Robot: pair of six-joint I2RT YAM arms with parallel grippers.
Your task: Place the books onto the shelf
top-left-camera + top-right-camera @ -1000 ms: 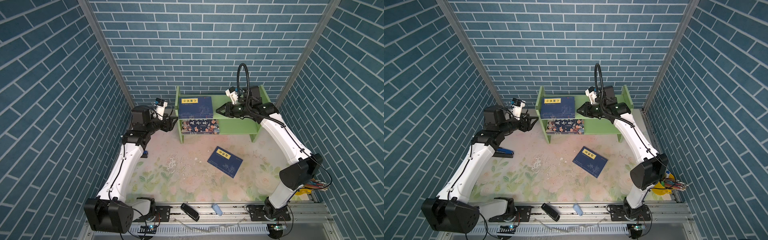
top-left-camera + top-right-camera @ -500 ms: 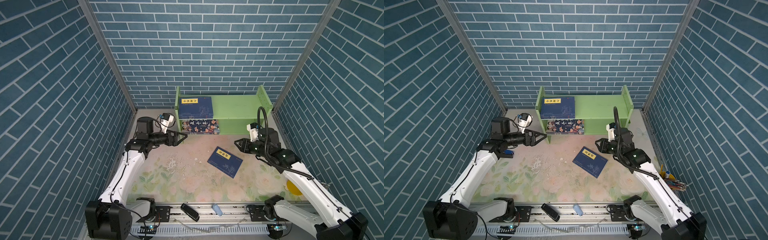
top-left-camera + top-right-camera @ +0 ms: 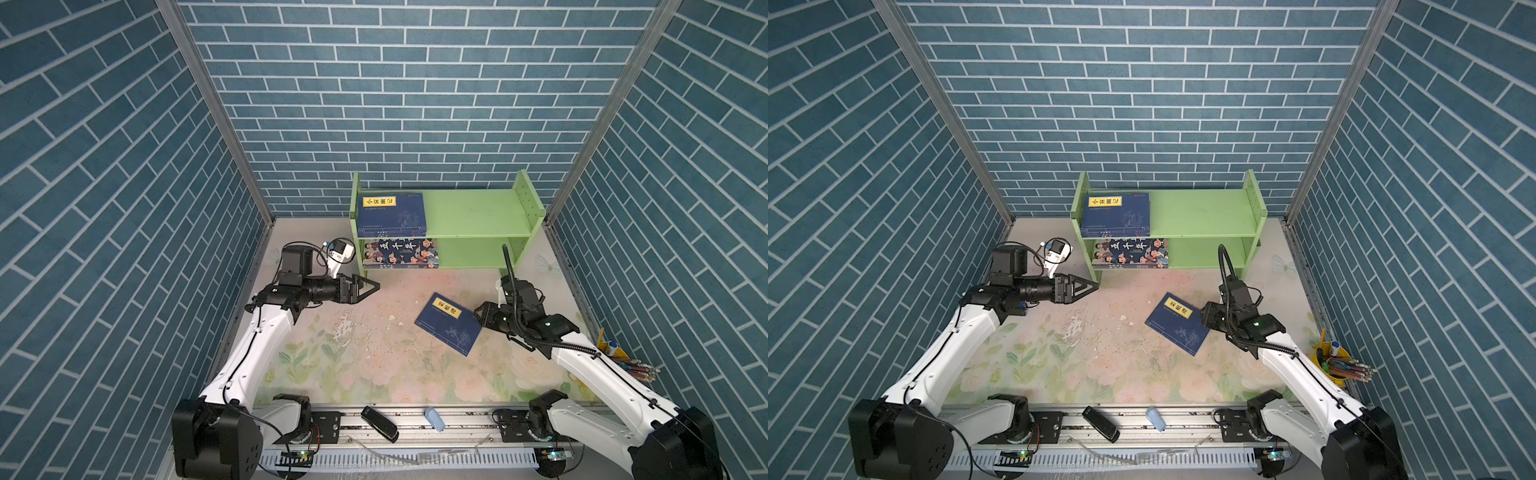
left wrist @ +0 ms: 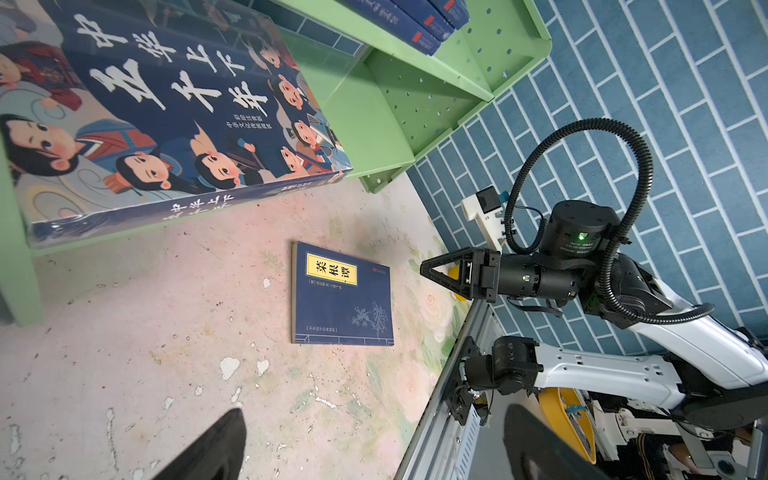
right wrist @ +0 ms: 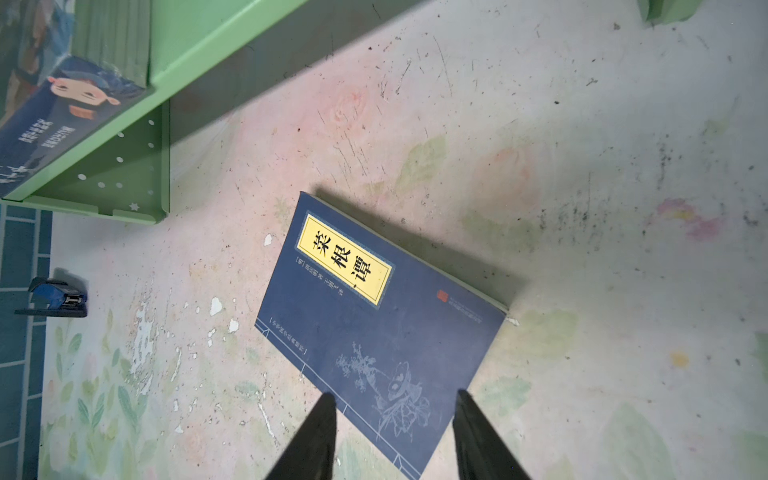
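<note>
Floral mat (image 3: 374, 374) surrounds the navy book (image 3: 449, 322); left fingers (image 4: 208, 449) apart, right fingers (image 5: 311, 444) apart near its edge.

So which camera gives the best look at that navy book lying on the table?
The right wrist view: the navy book is largest there, its yellow label readable. The left wrist view shows it whole but smaller; both top views show it small, lying askew in front of the shelf.

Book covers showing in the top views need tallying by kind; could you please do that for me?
Navy with yellow label: 2, the top-tier book and the table book
Cartoon figures: 1, the large book on the shelf
Total: 3
The top-tier book tops a stack I cannot count.
</note>
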